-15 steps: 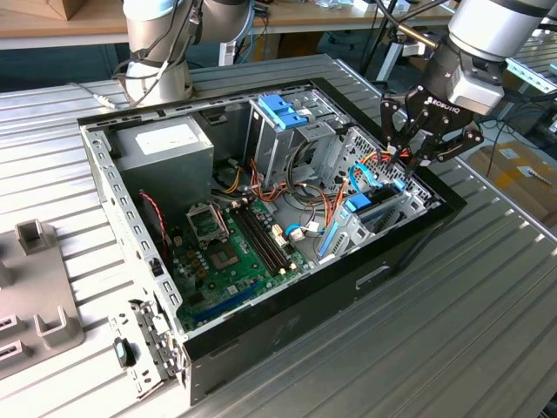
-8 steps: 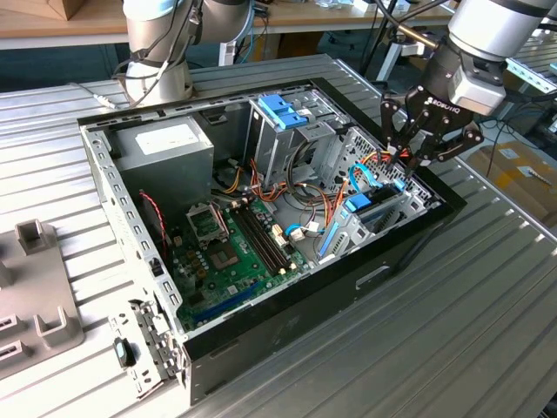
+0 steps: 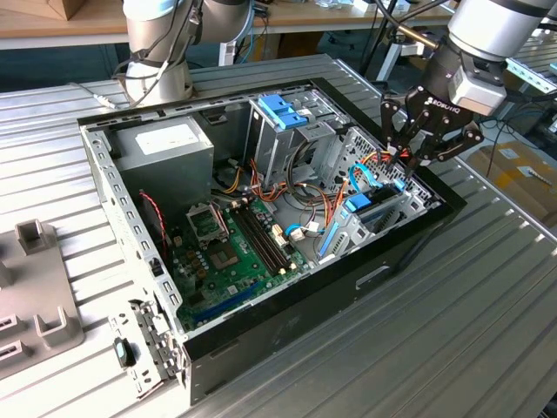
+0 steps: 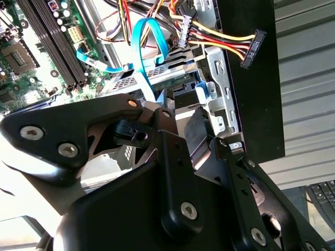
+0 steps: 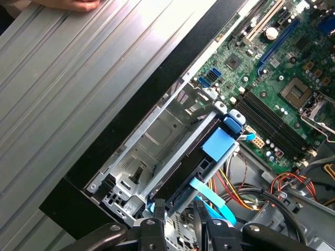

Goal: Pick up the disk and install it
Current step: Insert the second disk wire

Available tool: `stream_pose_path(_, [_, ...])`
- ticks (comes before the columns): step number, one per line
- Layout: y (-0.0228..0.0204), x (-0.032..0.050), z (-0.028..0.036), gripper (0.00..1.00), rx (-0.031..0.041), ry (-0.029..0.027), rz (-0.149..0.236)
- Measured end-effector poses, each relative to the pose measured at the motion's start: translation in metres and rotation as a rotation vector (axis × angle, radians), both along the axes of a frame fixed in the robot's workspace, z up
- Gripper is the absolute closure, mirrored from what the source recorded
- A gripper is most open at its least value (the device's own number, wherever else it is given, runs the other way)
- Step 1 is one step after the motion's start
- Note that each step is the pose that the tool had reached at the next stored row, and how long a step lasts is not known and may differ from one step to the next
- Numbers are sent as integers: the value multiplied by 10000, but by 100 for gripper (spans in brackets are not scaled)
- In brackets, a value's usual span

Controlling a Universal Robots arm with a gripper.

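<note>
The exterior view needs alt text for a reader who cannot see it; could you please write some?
A robot arm's gripper hangs over the drive bay at the exterior view's right end of an open computer case lying on a ribbed metal table. The green motherboard, a grey power supply and a tall cage with a blue top fill the case.

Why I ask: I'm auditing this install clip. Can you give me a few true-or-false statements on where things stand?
1. The computer case lies open, its motherboard exposed. True.
2. The gripper hovers over the power supply. False: it is above the drive bay, at the exterior view's right end of the case.
3. The disk lies on the table outside the case. False: it sits in the drive bay, inside the case.
4. Red, yellow and black wires run to a connector near the bay. True.
</note>
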State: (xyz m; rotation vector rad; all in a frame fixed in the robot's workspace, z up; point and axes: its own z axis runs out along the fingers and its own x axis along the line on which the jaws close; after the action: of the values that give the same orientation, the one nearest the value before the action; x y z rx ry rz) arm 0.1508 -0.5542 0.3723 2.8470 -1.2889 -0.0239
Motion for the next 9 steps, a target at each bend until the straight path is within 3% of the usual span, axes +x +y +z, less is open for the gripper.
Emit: stream_pose_path(9, [38, 36, 0, 64, 0, 0, 10])
